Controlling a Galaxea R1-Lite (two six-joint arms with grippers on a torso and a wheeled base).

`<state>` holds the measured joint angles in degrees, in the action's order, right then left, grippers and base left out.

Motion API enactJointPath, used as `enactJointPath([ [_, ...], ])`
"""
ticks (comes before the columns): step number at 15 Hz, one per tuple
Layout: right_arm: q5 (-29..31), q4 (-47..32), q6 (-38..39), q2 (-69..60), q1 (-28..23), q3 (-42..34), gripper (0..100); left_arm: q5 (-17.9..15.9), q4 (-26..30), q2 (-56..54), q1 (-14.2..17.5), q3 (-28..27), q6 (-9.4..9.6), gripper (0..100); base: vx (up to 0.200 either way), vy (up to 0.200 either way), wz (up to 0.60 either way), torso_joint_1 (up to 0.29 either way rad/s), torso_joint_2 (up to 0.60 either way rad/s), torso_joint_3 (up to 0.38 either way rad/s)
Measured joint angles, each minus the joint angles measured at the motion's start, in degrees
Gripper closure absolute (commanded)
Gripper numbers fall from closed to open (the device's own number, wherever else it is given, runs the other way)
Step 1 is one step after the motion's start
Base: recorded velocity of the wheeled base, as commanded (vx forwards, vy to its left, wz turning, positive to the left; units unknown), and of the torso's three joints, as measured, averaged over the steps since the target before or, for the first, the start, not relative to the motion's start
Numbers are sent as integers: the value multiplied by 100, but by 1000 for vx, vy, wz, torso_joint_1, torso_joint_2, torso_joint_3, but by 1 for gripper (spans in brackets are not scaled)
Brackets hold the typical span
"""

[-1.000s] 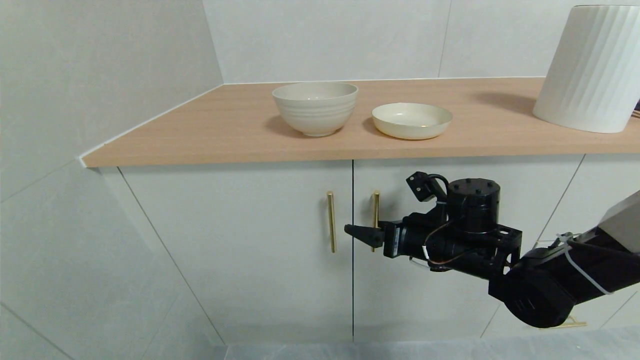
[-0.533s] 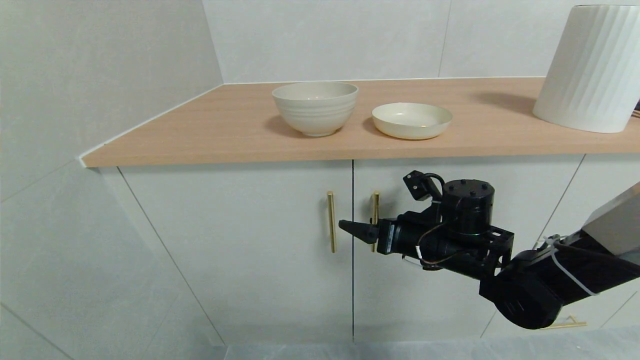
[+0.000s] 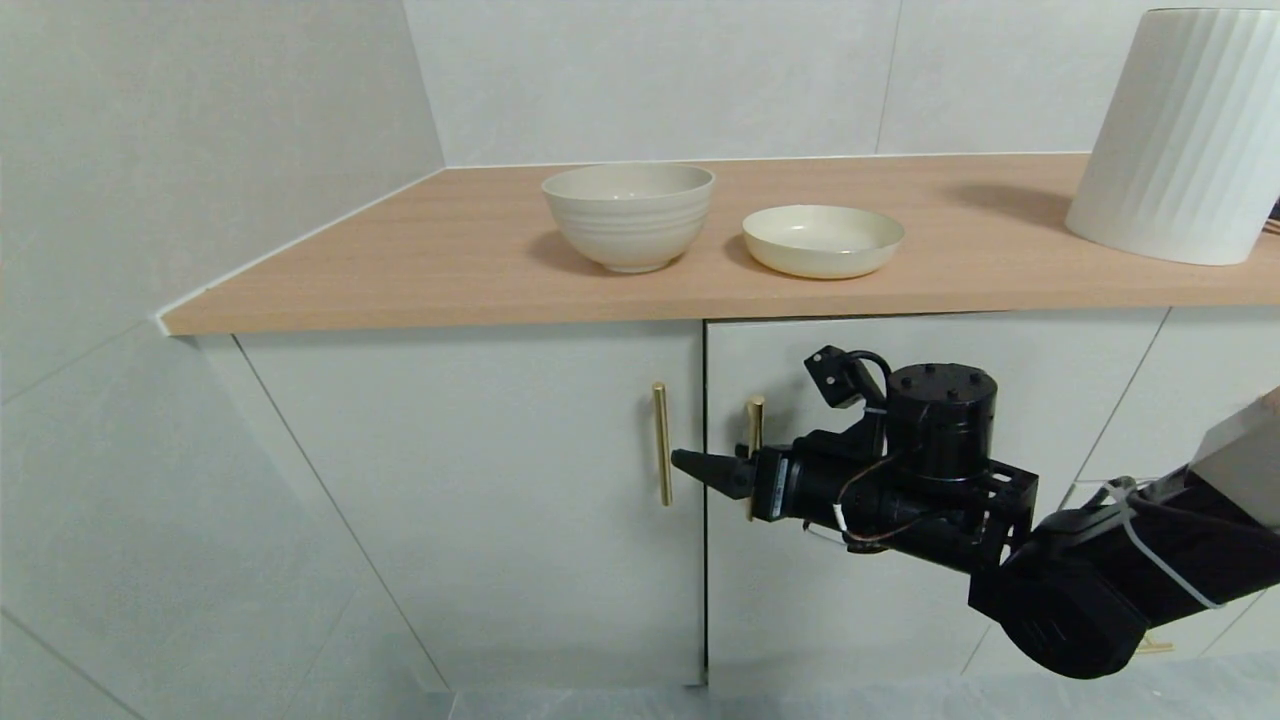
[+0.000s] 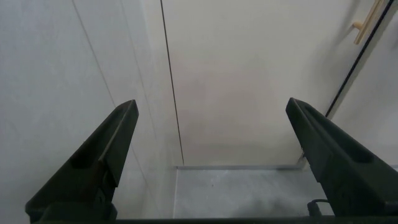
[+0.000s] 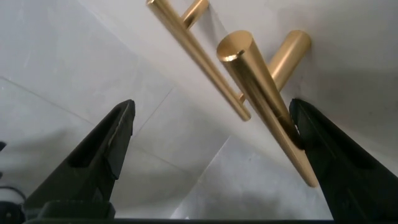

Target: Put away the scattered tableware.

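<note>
- Wooden countertop (image 3: 450, 260) fills a corner of a room with pale grey tiled walls (image 3: 200, 150). White cabinet doors sit below it and a strip of grey floor (image 3: 600, 705) lies at the bottom.
- A cream bowl (image 3: 629, 215) stands upright near the middle of the countertop.
- Just to the right of the bowl, close but not touching, sits a shallow cream dish (image 3: 823, 240).
- Well apart from both, at the right end of the countertop, stands a tall white ribbed container (image 3: 1180, 130).
- Two doors meet below the bowl and dish, the left door (image 3: 480, 500) and the right door (image 3: 1050, 380).
- Each door has an upright brass bar beside the seam, the left handle (image 3: 661, 443) and the right handle (image 3: 755, 420).
- The right door's edge seems to stand slightly forward of the left door, with a thin dark gap under the countertop.
- The black right gripper (image 3: 705, 468) sits at handle height in front of the seam. Its fingers are spread apart, not clamped, and the right handle lies between them, resting against one finger (image 5: 323, 155).
- The left gripper (image 4: 211, 107) is spread wide and holds nothing. It faces the foot of the cabinet and the floor.
</note>
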<state>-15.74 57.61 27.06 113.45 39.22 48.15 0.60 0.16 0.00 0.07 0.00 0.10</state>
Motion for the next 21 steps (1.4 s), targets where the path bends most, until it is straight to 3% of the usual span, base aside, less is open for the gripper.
enactJointPath([
  [2, -128, -17, 0, -140, 24, -141, 0, 0, 2, 0, 0, 0, 0, 0, 0, 0, 0, 0, 0, 0],
  [6, -1012, -71, -5, -683, 33, -772, 0, -2, 2, 0, 0, 0, -5, 0, 0, 0, 0, 0, 0, 0],
  [13, -1765, -13, -40, -1764, 199, -1993, 0, 0, 2, 0, 0, 0, -5, 0, 0, 0, 0, 0, 0, 0],
  [19, -1862, -41, -49, -2053, 297, -2260, 0, -17, -2, 0, 0, 0, 121, 0, 0, 0, 0, 0, 0, 0],
  [21, -1877, -35, -44, -2072, 297, -2266, 0, -126, 9, 0, 0, -13, 288, 0, 0, 0, 0, 0, 0, 0],
])
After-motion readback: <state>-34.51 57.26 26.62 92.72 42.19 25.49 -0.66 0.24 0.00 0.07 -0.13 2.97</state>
